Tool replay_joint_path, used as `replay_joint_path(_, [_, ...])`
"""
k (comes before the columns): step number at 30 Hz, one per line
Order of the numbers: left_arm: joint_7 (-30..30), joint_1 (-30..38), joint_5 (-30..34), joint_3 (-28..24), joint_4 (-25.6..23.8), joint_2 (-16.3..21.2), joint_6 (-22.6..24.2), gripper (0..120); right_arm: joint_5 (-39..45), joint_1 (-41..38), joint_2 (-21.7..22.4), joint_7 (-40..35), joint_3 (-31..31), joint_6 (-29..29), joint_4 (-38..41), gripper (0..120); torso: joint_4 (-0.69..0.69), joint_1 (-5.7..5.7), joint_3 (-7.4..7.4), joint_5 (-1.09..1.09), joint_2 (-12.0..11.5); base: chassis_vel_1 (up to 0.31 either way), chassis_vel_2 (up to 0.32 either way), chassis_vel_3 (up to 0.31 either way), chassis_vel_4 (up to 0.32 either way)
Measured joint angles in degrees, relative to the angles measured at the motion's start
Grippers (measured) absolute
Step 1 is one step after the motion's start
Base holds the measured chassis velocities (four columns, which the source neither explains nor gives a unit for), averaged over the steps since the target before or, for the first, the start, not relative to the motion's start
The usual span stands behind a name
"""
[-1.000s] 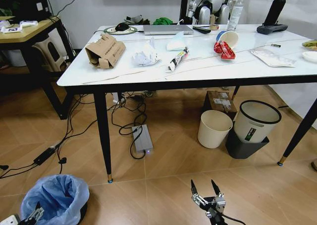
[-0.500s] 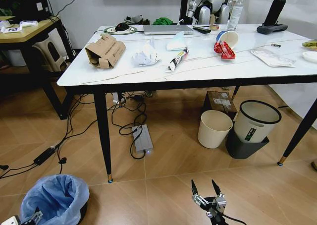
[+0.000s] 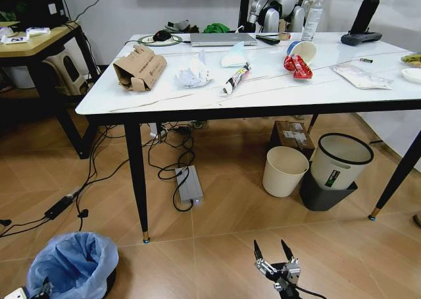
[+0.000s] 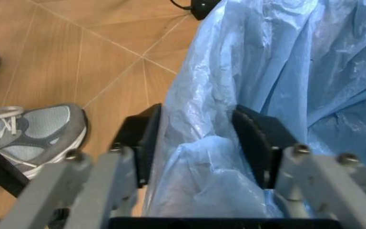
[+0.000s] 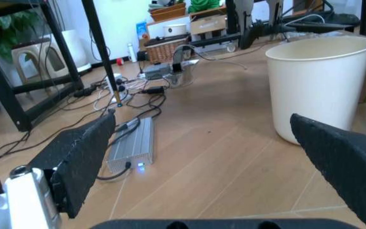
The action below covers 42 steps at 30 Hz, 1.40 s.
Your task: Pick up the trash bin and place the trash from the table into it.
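Two pads are sitting apart on either side of the puffed blue plastic: my left gripper (image 4: 199, 143) is straddling the rim of the trash bin (image 3: 72, 265), one pad outside the wall and one inside the liner, jaws not yet pinched down. I'm coming at the rim this way because, by my reckoning, a round bin offers nothing else to grab, and the wall under the bag is the one stiff edge that will carry its weight. From my head, the bin is standing on the wooden floor down at 7 o'clock, well apart from the table (image 3: 263, 91), which is spreading out ahead at 12 o'clock. All the trash is waiting up there: the crushed cardboard box (image 3: 139, 67) at 11 o'clock, the crumpled white paper (image 3: 193, 74) just beside it, the red wrapper (image 3: 297, 65) touching the paper cup (image 3: 302, 49) at 1 o'clock, and the flat white packet (image 3: 362, 77) out toward 2. My right gripper (image 3: 276, 256) is hanging low at 6 o'clock, fingers spread wide and holding nothing, looking across the floor at the cream bin (image 5: 320, 81); I'm judging it idle so it is free for the litter once the bin is up. Closing gently matters here, since the crinkly liner could slide between the pads.
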<state>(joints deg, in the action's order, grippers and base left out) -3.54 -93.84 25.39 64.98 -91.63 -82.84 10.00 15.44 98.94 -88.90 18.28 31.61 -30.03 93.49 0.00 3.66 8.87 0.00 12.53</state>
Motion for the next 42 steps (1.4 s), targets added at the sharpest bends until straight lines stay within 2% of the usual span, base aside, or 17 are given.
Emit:
replay_joint_path(3, [0.19,-0.08,0.01,0.0,-0.02,-0.12,-0.14,30,-0.12,0.04,-0.03,-0.02,0.03,0.0,0.13,100,0.0,0.0,0.0,0.0,0.0,0.0,0.0,0.0,0.0])
replay_joint_path(6, [0.34,-0.09,0.01,-0.01,0.06,-0.13,-0.28,24,-0.15,0.13,-0.07,-0.03,0.08,-0.01,0.2,100,0.0,0.0,0.0,0.0,0.0,0.0,0.0,0.0,0.0])
replay_joint_path(8, [0.62,-0.15,0.01,-0.06,0.21,-0.1,-0.45,12,-0.2,0.28,-0.11,-0.05,0.19,-0.07,0.28,100,0.0,0.0,0.0,0.0,0.0,0.0,0.0,0.0,0.0])
replay_joint_path(13, [1.61,-1.59,0.04,-0.76,-0.99,-0.2,-1.31,0,-0.44,0.41,-0.31,-0.07,0.37,-0.11,0.41,100,-0.01,0.0,0.0,0.01,0.0,0.0,0.0,0.0,0.0])
replay_joint_path(16, [2.64,-3.65,0.11,-1.7,-2.97,-0.62,-2.27,0,-0.56,0.38,-0.36,-0.07,0.5,-0.11,0.41,100,0.0,0.0,0.0,0.02,0.0,0.0,0.0,0.0,0.0])
replay_joint_path(20, [5.02,-11.13,1.23,-5.35,-10.28,-1.87,-4.95,0,-0.67,0.39,-0.21,-0.08,1.1,-0.07,0.46,100,0.01,0.0,0.0,-0.03,0.0,0.0,0.0,0.0,0.0])
replay_joint_path(21, [5.02,-11.13,1.23,-5.35,-10.28,-1.87,-4.95,0,-0.67,0.39,-0.21,-0.08,1.1,-0.07,0.46,100,0.01,0.0,0.0,-0.03,0.0,0.0,0.0,0.0,0.0])
replay_joint_path(23, [5.33,-14.53,1.4,-7.42,-14.16,-2.04,-5.76,0,-0.7,0.48,-0.1,-0.08,1.56,0.03,0.63,100,0.02,0.0,0.0,0.03,0.0,0.0,0.0,0.0,0.0])
replay_joint_path(26, [6.19,-18.29,1.09,-10.09,-18.05,-2.05,-7.23,0,-0.7,0.58,-0.11,-0.09,2.47,0.37,0.83,100,0.0,0.0,0.0,0.0,0.0,0.0,0.0,0.0,0.0])
replay_joint_path(33, [6.16,-20.34,0.36,-13.16,-22.14,-2.48,-6.98,0,-0.58,0.62,-0.04,-0.08,4.29,1.0,1.09,100,0.0,0.0,0.0,0.01,0.0,0.0,0.0,0.0,0.0])
replay_joint_path(38, [5.34,-20.63,-4.03,-16.27,-24.38,-1.76,-7.39,0,1.07,1.44,1.24,0.23,6.66,1.33,1.68,100,0.0,0.0,0.0,0.01,0.0,0.0,0.0,0.0,0.0])
replay_joint_path(42, [4.93,-20.27,-4.57,-18.08,-25.43,-0.98,-7.82,0,1.69,1.95,1.71,0.27,7.64,1.53,2.12,100,0.0,0.0,0.0,0.01,0.0,0.0,0.0,0.0,0.0])
